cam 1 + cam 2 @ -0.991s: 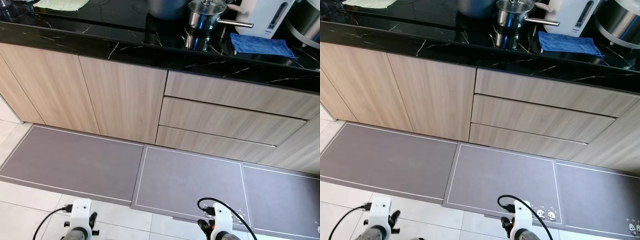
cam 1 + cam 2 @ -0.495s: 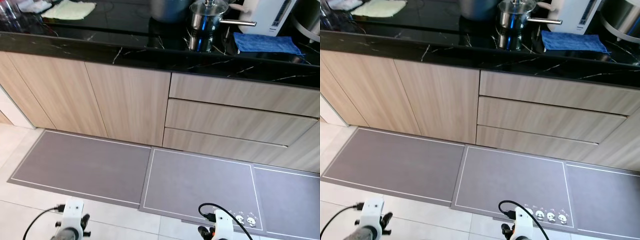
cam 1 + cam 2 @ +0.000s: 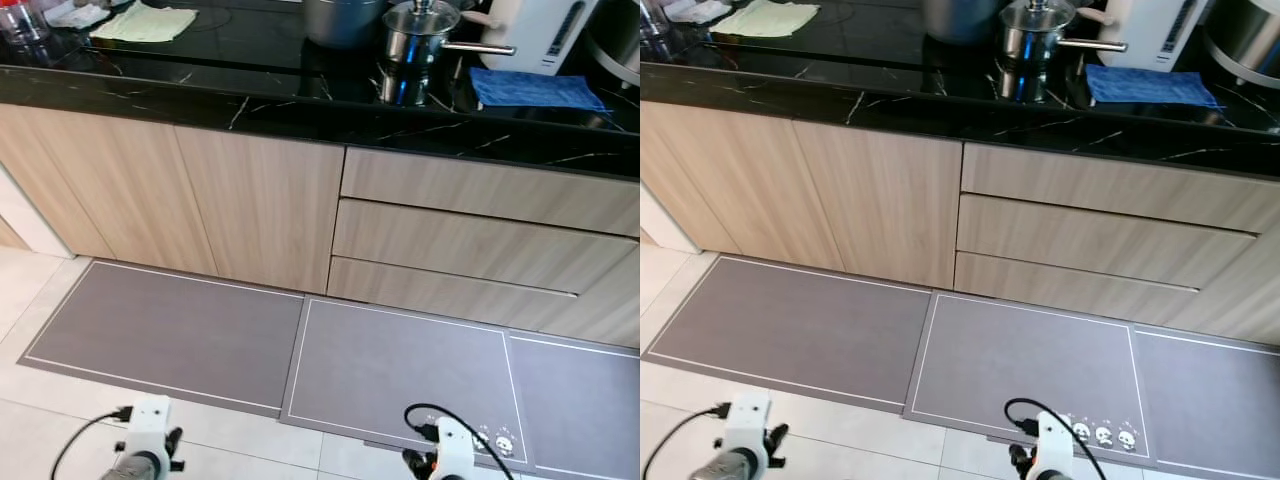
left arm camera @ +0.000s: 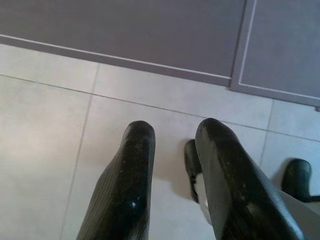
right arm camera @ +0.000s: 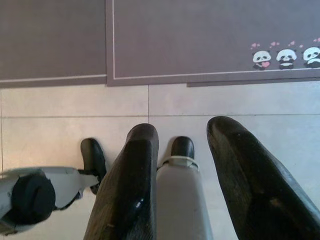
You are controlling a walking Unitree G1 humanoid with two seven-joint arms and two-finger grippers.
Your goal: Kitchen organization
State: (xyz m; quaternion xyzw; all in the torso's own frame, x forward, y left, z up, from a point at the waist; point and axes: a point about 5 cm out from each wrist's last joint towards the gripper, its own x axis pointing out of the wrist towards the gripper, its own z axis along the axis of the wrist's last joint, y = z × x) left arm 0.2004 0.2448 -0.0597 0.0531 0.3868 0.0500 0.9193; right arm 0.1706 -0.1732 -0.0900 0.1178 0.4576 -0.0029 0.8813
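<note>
Left pincer (image 4: pixel 172 135) hangs over floor tiles (image 4: pixel 45 130), spread; right pincer (image 5: pixel 185 135) likewise.

Black marbled tabletop (image 3: pixel 300 105) runs across the top of the frame above wooden cabinets (image 3: pixel 180 200) and drawers (image 3: pixel 480 235). Grey mats (image 3: pixel 400 365) lie on a pale tiled floor (image 3: pixel 40 300) below; small pandas (image 5: pixel 285 56) are printed on one mat.
</note>
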